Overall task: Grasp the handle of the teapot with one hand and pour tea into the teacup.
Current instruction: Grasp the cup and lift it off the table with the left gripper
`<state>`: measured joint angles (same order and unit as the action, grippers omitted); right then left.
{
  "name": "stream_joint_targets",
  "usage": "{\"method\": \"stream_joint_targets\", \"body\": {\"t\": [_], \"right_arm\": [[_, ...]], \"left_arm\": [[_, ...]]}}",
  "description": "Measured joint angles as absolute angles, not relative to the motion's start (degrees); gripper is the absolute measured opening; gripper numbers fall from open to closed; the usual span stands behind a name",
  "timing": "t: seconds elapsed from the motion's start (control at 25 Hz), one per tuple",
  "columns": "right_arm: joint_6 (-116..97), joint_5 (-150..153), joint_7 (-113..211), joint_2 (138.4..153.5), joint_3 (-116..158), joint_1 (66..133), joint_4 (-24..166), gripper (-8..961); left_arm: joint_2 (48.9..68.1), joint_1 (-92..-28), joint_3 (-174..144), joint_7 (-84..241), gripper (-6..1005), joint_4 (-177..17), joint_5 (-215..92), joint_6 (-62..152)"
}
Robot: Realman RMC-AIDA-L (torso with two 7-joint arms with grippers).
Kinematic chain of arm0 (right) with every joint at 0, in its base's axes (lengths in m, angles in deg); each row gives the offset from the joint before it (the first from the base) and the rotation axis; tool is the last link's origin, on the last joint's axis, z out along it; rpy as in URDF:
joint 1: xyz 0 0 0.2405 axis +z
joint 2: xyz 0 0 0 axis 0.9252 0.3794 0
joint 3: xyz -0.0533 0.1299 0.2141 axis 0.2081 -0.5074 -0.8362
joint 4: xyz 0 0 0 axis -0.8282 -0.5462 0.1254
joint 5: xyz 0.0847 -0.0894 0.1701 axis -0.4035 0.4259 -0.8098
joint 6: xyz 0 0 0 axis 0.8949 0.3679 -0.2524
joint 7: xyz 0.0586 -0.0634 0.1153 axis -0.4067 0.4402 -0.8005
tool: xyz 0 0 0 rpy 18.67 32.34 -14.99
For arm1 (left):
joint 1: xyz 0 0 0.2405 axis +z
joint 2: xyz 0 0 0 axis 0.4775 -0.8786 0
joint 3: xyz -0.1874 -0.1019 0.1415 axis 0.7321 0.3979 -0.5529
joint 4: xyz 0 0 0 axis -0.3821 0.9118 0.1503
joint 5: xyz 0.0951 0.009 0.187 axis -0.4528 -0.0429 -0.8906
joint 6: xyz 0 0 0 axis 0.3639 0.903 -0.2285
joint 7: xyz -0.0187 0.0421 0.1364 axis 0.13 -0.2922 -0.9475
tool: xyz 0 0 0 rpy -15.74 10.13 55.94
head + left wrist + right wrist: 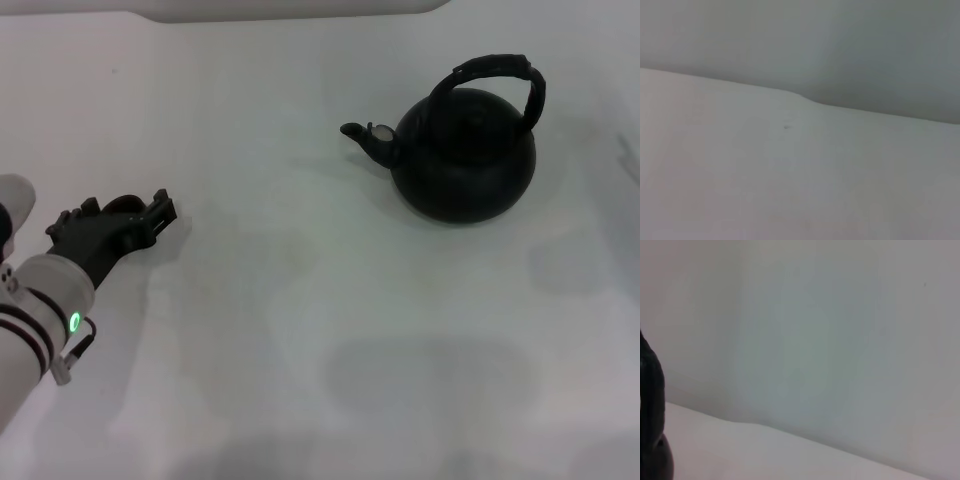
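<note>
Teapot: one black pot [462,155] stood upright on the white table [330,330], on the far right side, its spout [365,135] pointing toward the robot's left.
Handle: one thick arched bail [500,75] rose over the pot's top, free, with nothing touching it; a dark strip of what was probably this bail showed at the edge of the right wrist view [651,390].
Teacup: one small dark cup could be seen in the head view, between the left pincer's fingers, so the count was one in sight.
Left pincer: one dark pincer [150,215] lay low near the table at the near left, well apart from the pot; whether it was released or clenched, I could not tell.
Right pincer: not visible from the head; its wrist camera looked to sit just beside the pot.
Step in hand: as I judged it, the very start, before any grasp, with the pot not yet lifted.
Next move: the arm nearer the pot, likely the right, would need to reach the bail's crown, close around it, and lift level; pouring would also need the cup grasped first.
Count: one teapot, one handle, one pincer seen, one cup.
</note>
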<state>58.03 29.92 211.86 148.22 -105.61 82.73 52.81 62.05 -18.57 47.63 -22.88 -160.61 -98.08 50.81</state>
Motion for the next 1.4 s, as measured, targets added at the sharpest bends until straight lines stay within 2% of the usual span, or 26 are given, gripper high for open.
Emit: {"method": "stream_joint_targets", "body": {"t": [1.4], "right_arm": [[58.06, 30.1, 212.47, 148.39, -105.52, 82.51, 52.37, 816]], "left_arm": [[61.92, -17.99, 45.81, -26.69, 890, -161.86, -94.89, 54.64]]}}
